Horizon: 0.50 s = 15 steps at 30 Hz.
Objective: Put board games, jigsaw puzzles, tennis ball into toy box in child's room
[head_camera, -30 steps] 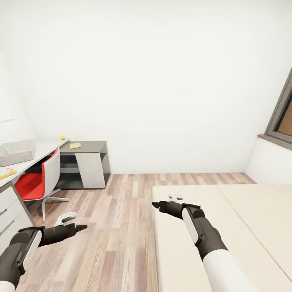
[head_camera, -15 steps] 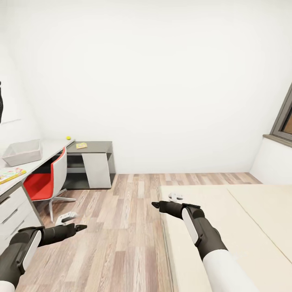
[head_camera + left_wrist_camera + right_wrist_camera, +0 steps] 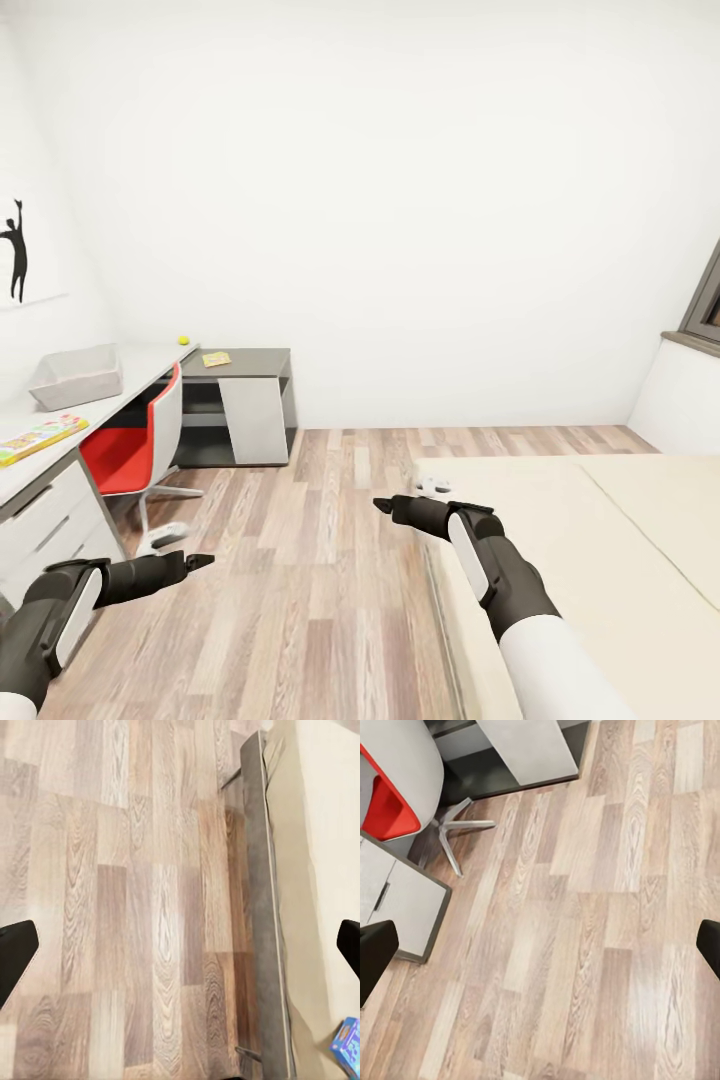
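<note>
Both end effectors, left (image 3: 200, 561) and right (image 3: 380, 504), hang spread, empty, over wood floor (image 3: 320, 560); no writing legible.

Table (image 3: 150, 362) with toy box (image 3: 77, 375) at left, bed (image 3: 600, 540) at right, floor (image 3: 320, 560) between.

I've got both arms stretched forward, left gripper (image 3: 200, 561) low, right gripper (image 3: 381, 504) a bit higher, jaws spread wide with nothing between them.
</note>
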{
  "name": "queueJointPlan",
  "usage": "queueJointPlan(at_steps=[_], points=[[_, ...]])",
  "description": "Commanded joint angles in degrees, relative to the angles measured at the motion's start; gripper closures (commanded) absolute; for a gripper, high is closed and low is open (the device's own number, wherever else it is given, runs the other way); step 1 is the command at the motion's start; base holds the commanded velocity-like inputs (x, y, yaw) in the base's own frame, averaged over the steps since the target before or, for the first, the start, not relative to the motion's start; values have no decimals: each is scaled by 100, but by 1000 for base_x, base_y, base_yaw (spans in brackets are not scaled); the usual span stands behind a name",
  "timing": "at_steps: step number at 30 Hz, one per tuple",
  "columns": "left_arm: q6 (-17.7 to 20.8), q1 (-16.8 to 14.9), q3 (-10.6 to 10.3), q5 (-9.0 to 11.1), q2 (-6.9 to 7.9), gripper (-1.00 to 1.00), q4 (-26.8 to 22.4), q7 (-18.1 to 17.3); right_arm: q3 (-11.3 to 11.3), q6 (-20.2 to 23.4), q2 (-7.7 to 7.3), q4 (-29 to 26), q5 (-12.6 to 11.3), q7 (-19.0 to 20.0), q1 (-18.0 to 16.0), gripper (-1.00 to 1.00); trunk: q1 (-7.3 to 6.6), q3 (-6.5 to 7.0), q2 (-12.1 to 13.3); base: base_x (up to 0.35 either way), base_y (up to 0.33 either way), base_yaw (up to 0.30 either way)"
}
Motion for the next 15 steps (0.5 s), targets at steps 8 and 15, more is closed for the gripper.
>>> queueJointPlan(at_steps=[8, 15], points=[[38, -5, 5, 52, 1, -100, 1, 12, -1, 32, 10, -6, -35, -5, -5, -100, 4, -14, -14, 15, 278, -1], [38, -5, 5, 52, 4, -100, 1, 12, -4, 33, 8, -6, -35, -5, -5, -100, 4, -14, -14, 86, 278, -137]])
